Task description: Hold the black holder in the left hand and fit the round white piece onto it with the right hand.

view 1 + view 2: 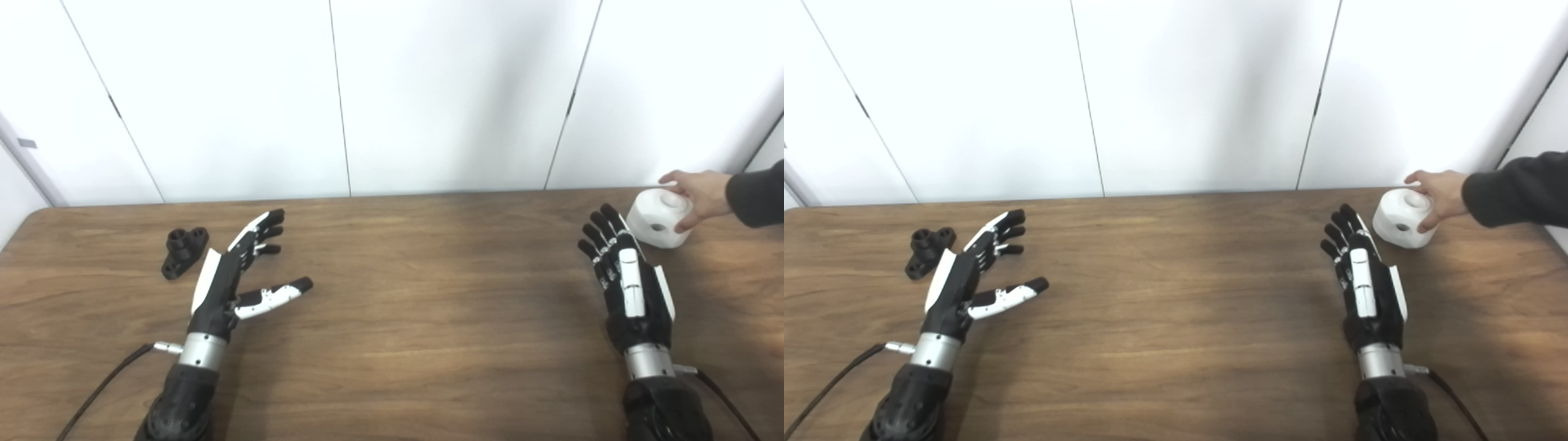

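- Left eye view: wooden table seen from above, white wall panels behind.
- Near the left edge, lying on the wood: black holder, a small bracket with round sockets, held by nothing.
- Just beside it, to its right: robot left hand, fingers spread apart and pointing away, thumb out to the side, gripping nothing.
- On the right side: robot right hand, thumb side up, palm facing left, fingers straight and close side by side, empty.
- Just past its fingertips, at the far right corner: round white piece, a squat drum with a dark hole in its side, resting on the table.
- Laid over that piece: a person's hand in a dark sleeve, reaching in from the right edge.
- Right eye view: same layout, shifted leftward; holder apart from the left hand, white piece under the person's fingers.
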